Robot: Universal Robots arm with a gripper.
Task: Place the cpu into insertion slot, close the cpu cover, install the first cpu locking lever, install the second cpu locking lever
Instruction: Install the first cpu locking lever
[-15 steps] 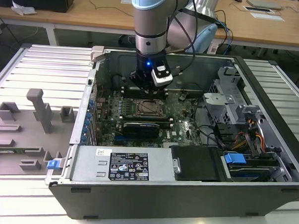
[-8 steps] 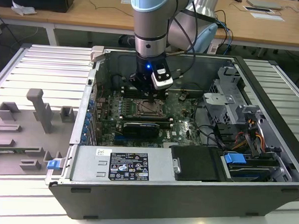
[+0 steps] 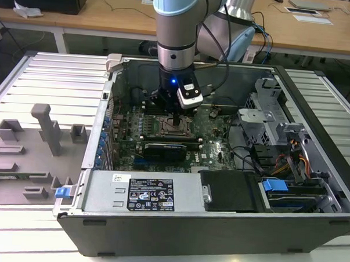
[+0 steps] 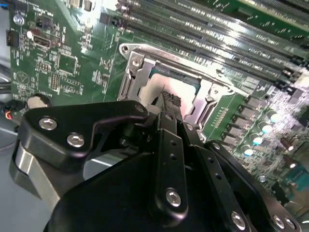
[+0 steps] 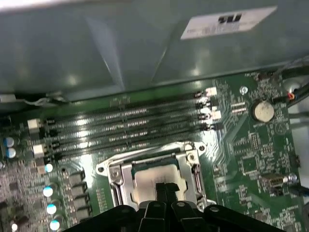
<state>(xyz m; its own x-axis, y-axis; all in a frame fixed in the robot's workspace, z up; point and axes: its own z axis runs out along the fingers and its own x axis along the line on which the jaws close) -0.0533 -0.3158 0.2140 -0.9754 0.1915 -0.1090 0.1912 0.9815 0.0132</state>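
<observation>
1. The hand (image 5: 165,189) was seen lowered over the insertion slot (image 5: 123,175), with its two black fingers (image 4: 170,104) brought together, tips touching, above the socket's middle.
2. No object was seen between the fingertips; the hand was closed on nothing visible.
3. The cpu (image 5: 147,180), a pale silvery square, was seen lying flat inside the insertion slot in both wrist views, directly below the fingertips; whether the tips touched it could not be told.
4. The cpu cover (image 4: 203,104) could not be told apart with certainty from the socket's metal frame; a bright metal frame was seen around the chip.
5. Long black memory slots (image 5: 125,126) were seen just beside the socket on the green circuit board (image 5: 251,154).
6. A round coin battery (image 5: 263,110) was seen on the board, well apart from the socket.
7. In the exterior view, the hand (image 3: 174,120) was seen reaching down into an open computer case (image 3: 103,180), which lay on a ribbed metal desk (image 3: 55,79).
8. A grey fixture block (image 3: 44,128) stood on the desk toward the exterior view's left.
</observation>
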